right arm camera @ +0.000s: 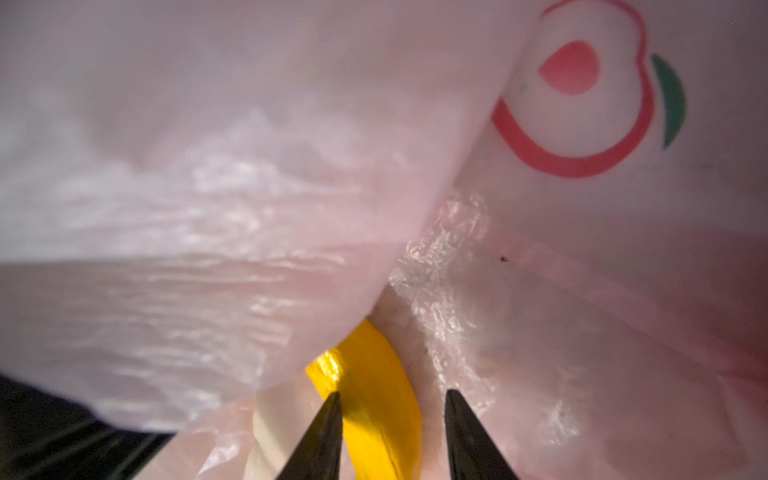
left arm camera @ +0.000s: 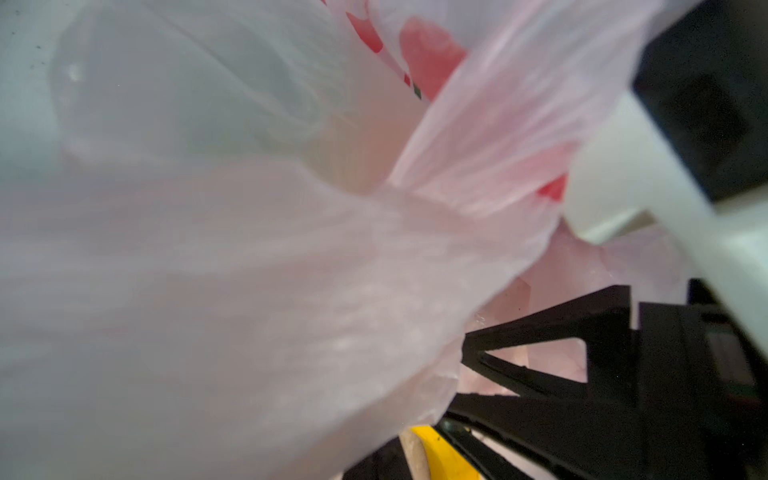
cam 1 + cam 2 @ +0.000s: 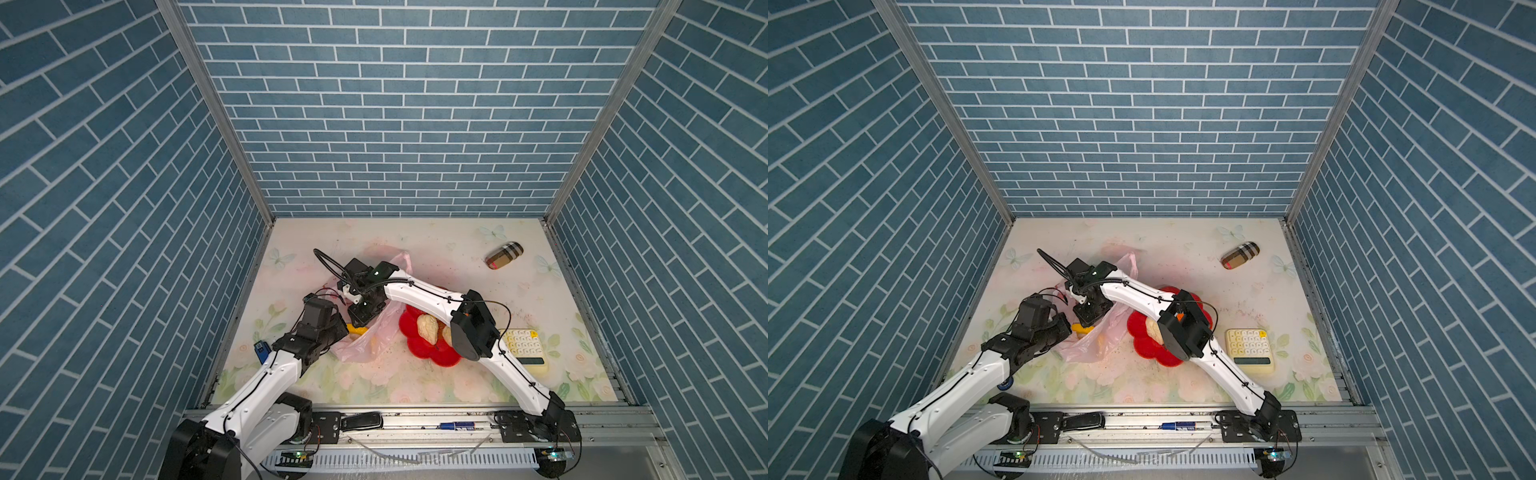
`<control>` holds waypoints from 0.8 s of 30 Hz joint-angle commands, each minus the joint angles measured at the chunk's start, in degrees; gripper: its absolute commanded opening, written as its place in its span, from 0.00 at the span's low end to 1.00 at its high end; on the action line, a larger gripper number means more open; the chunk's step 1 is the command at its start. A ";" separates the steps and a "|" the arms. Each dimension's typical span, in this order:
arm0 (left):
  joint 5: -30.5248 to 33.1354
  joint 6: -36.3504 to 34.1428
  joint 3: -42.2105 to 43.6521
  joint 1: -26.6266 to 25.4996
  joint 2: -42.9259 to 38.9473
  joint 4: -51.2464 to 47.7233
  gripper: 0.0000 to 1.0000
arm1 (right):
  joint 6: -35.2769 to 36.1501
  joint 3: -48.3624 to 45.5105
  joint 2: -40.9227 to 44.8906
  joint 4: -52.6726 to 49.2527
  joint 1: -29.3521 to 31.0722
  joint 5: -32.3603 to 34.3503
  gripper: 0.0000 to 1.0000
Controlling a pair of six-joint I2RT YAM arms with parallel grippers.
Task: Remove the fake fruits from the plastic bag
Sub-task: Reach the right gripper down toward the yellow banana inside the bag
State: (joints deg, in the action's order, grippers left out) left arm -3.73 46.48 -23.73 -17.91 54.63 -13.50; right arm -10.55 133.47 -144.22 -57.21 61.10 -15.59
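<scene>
Claws of both arms meet at the plastic bag, which lies crumpled on the counter left of the middle, just beside the red dish. The right claw reaches across into the mouth of the bag and stands released. Its two fingers are parted, one at each side of the yellow banana, and a strip of pink film shows between the banana and one finger. In both top views the banana lies at the near left edge of the bag, half out from under the film. The left claw is clenched. In the left wrist view the film covers its fingers and gathers there into tight folds, so it seems to pinch the edge of the bag. Two cream fake fruits rest in the dish, partly under the right arm. A yellowish lump shows through the bag.
</scene>
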 commanded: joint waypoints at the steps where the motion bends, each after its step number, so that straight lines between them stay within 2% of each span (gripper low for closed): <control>1: 0.23 1.08 1.22 0.23 -0.67 1.42 0.03 | 3.59 0.75 -1.11 -2.10 1.12 0.89 0.42; 16: -0.14 2.20 3.98 0.25 -1.89 2.35 0.02 | 4.15 -1.71 -2.07 -2.00 2.08 6.24 0.40; 24: -0.45 1.99 4.03 0.29 -1.70 2.33 0.03 | 3.48 -2.05 -2.47 -0.95 2.10 9.08 0.33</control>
State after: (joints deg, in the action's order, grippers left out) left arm -4.14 48.47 -20.62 -17.89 53.23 -11.22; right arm -8.49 132.90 -145.51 -57.65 62.85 -8.80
